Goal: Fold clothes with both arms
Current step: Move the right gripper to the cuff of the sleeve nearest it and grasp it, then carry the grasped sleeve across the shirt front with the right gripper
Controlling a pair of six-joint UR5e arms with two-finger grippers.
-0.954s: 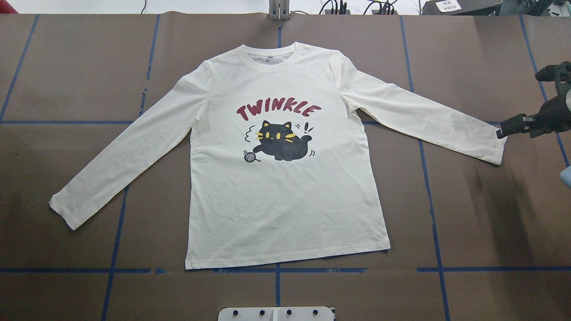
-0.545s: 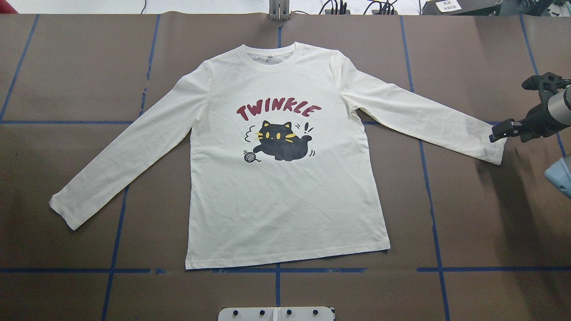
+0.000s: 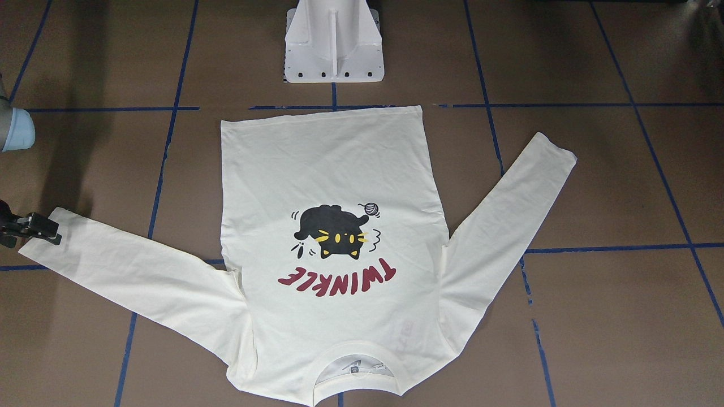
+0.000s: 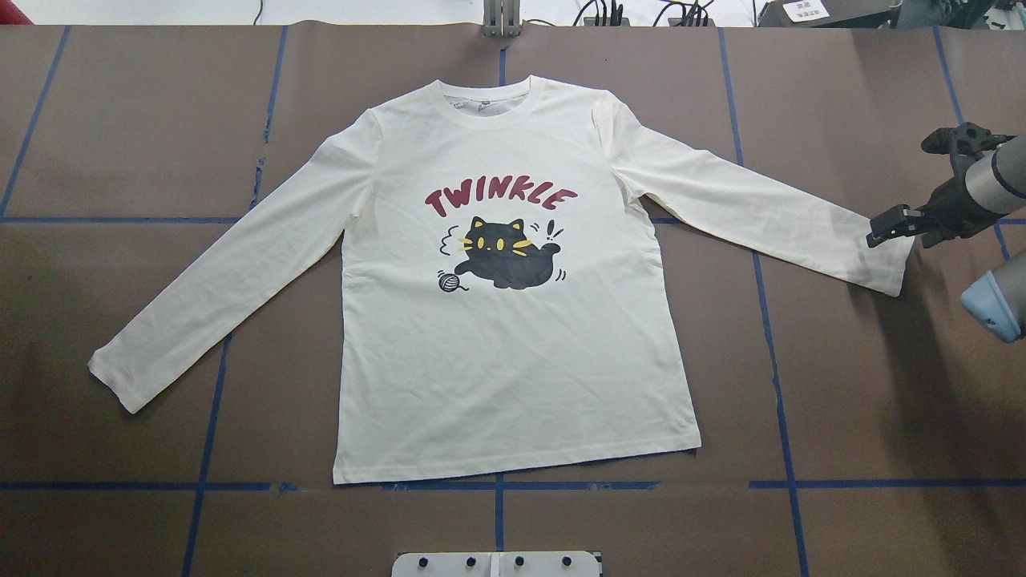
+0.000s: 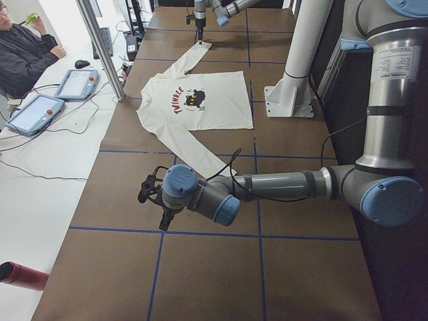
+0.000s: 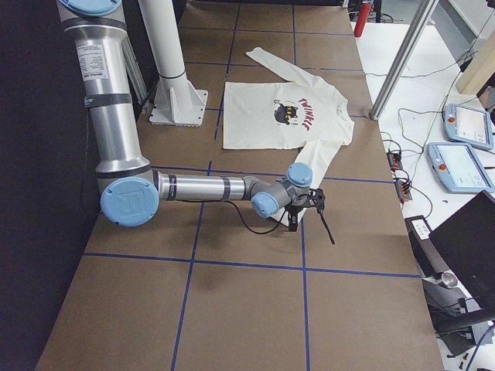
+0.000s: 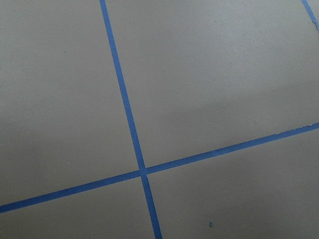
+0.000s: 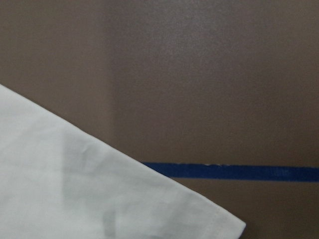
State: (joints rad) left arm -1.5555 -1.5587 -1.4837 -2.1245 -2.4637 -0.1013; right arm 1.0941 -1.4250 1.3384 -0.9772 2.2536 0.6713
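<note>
Red "TWINKLE" on the shirt [image 4: 513, 361]; neck label [image 3: 354, 368] seemingly illegible.

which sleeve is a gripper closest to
The sleeve on the robot's right: the right gripper is at its cuff, while the other sleeve has none over it.

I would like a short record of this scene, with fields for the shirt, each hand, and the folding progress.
shirt: the shirt lies flat on the table, print side up, both sleeves spread out
right hand: the right hand is over the cuff on the robot's right; grip unclear
left hand: the left hand is above bare table, apart from the shirt
folding: no fold yet
</note>
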